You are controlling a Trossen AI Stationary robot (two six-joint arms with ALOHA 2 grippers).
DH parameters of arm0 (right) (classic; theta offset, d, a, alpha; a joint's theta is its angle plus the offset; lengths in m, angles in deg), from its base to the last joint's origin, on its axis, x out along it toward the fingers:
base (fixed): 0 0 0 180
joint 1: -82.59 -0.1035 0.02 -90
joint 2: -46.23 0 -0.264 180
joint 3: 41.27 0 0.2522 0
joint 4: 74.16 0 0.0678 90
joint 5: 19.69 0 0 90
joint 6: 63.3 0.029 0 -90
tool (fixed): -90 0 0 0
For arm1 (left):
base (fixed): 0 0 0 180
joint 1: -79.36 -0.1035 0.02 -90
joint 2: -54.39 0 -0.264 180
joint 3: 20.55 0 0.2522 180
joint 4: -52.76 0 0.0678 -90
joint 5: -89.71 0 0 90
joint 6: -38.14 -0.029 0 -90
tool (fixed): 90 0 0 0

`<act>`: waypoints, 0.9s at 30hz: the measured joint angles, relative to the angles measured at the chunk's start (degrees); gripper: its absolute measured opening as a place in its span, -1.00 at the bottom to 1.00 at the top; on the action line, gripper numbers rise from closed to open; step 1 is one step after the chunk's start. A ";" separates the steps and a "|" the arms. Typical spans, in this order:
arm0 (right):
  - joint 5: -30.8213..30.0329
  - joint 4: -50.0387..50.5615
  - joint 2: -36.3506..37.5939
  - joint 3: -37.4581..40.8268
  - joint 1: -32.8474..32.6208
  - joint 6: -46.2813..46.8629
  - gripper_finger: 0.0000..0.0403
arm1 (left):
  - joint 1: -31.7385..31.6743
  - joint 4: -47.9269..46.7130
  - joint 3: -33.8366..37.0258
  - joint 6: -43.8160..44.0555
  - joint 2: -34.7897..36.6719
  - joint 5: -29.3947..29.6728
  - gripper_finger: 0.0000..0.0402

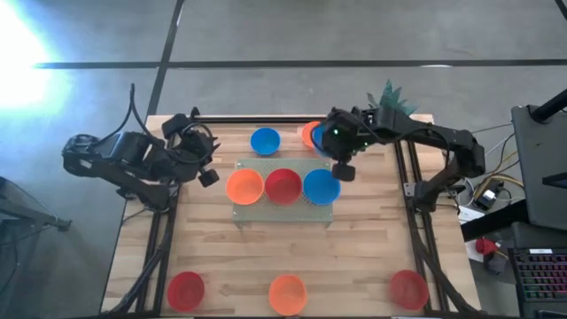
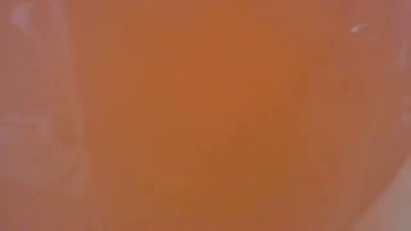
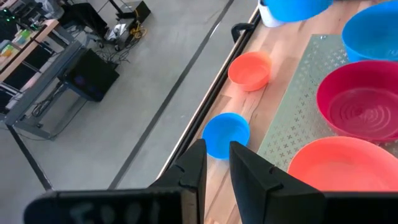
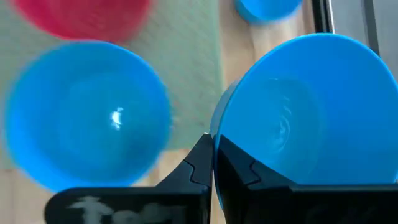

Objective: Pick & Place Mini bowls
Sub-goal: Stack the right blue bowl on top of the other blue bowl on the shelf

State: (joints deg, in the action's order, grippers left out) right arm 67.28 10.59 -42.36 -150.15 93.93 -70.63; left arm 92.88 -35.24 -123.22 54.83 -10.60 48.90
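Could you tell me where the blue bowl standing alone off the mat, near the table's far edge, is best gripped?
Pinch the rim of the lone blue bowl from above, probably with one finger inside and one outside. It sits upright with its mouth open upward, its wall looks thin, and no other bowl touches it.
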 joint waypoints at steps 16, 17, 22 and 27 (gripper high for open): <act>3.50 3.31 -0.54 -5.09 -18.16 7.77 -0.96 | 0.00 0.37 0.95 0.75 0.15 -0.02 -0.68; 3.48 3.04 -0.54 -4.86 -18.47 8.10 -0.96 | 0.01 0.37 0.95 0.58 0.15 -0.01 -0.68; 3.48 0.58 -1.37 -1.83 -18.74 8.34 -0.96 | 0.00 0.37 0.93 0.50 0.22 -0.02 -0.68; 3.30 -0.51 -2.19 -0.78 -18.74 6.45 -0.96 | 0.00 0.46 0.92 0.45 0.29 0.00 -0.68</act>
State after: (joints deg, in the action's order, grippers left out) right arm 70.58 10.08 -44.55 -150.93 75.19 -64.19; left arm 92.88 -34.78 -122.30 55.28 -10.30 48.90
